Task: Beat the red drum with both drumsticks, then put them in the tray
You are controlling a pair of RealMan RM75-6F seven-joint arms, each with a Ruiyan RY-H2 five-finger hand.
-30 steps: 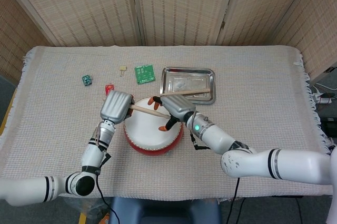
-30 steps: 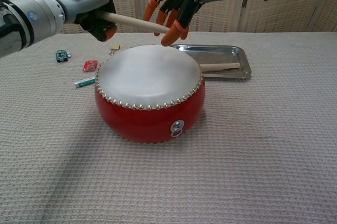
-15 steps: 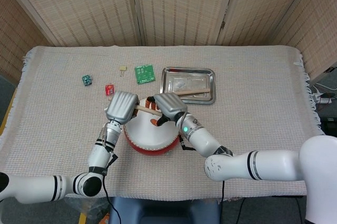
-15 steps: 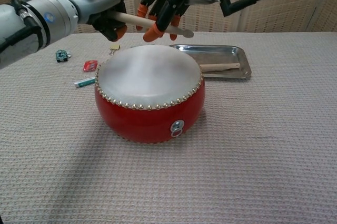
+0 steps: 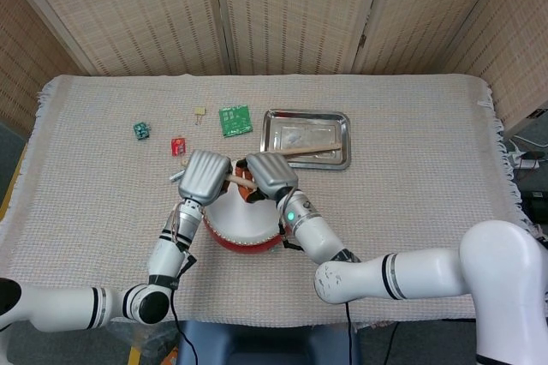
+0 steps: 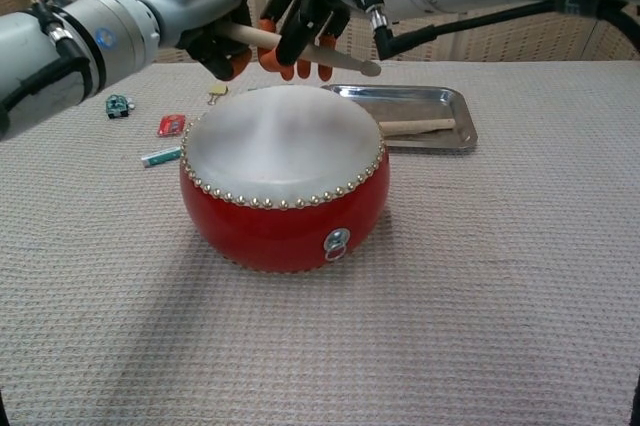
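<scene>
The red drum (image 6: 285, 216) stands mid-table, its white skin facing up; in the head view the drum (image 5: 248, 232) is partly hidden under both hands. My left hand (image 6: 205, 31) (image 5: 205, 176) grips one wooden drumstick (image 6: 345, 59) (image 5: 238, 181) above the drum's far edge. My right hand (image 6: 305, 16) (image 5: 270, 175) sits right beside it, its fingers curled round the same stick. The steel tray (image 6: 455, 106) (image 5: 274, 116) lies behind the drum to the right, with the second drumstick (image 6: 418, 127) (image 5: 310, 151) lying in it.
Small items lie at the far left of the cloth: a green board (image 5: 234, 119), a red piece (image 6: 171, 125), a teal piece (image 6: 118, 105), a yellow clip (image 5: 199, 111) and a white-green strip (image 6: 160, 157). A woven folding screen stands behind the table.
My right hand has moved left from above the drum to the left hand, and its spread fingers have curled round the stick. The left hand has shifted slightly to the right with the stick.
</scene>
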